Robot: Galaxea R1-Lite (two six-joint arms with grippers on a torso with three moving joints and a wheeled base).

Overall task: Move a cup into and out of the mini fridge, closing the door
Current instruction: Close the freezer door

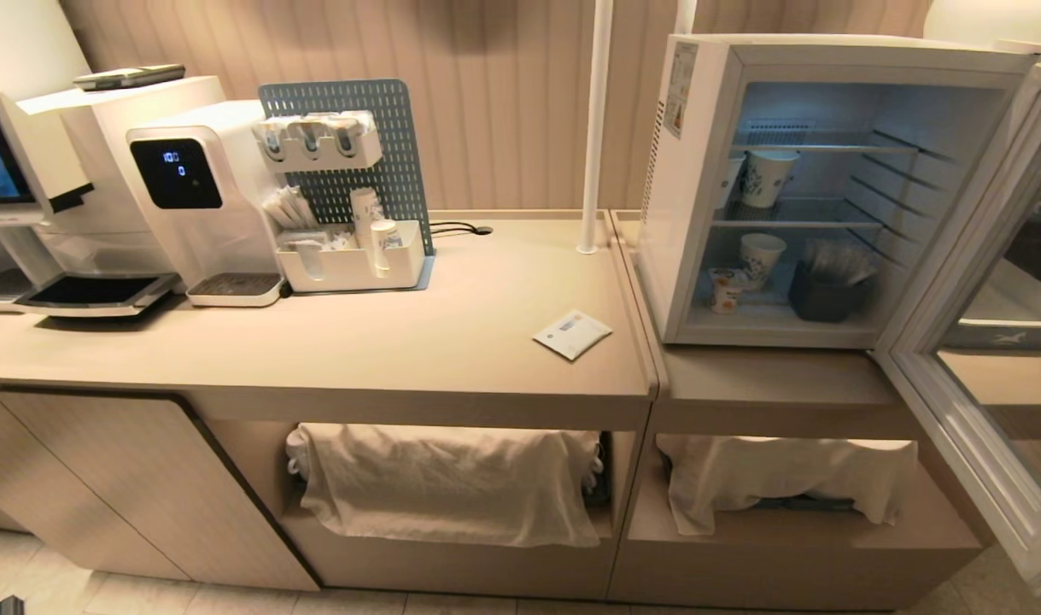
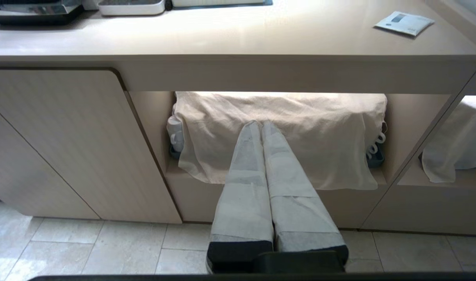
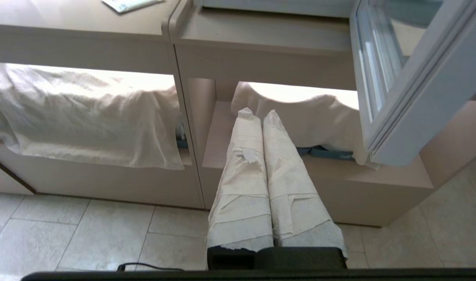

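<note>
The white mini fridge (image 1: 699, 188) stands on the counter's right part, lit inside. Its glass door (image 1: 990, 342) is swung wide open toward me on the right; the door (image 3: 409, 86) also shows in the right wrist view. The small white cup (image 1: 727, 289) with an orange picture sits on the fridge floor at the front left. Neither arm appears in the head view. My left gripper (image 2: 260, 124) is shut and empty, low in front of the cloth-covered shelf under the counter. My right gripper (image 3: 256, 114) is shut and empty too, low before the shelf under the fridge.
Taller paper cups (image 1: 768, 177) and a dark holder (image 1: 827, 290) share the fridge shelves. A water dispenser (image 1: 200, 196), an organizer rack (image 1: 349, 213) and a white packet (image 1: 573, 333) are on the counter. A white pole (image 1: 595, 128) rises beside the fridge. Cloths (image 1: 452, 478) drape the open shelves below.
</note>
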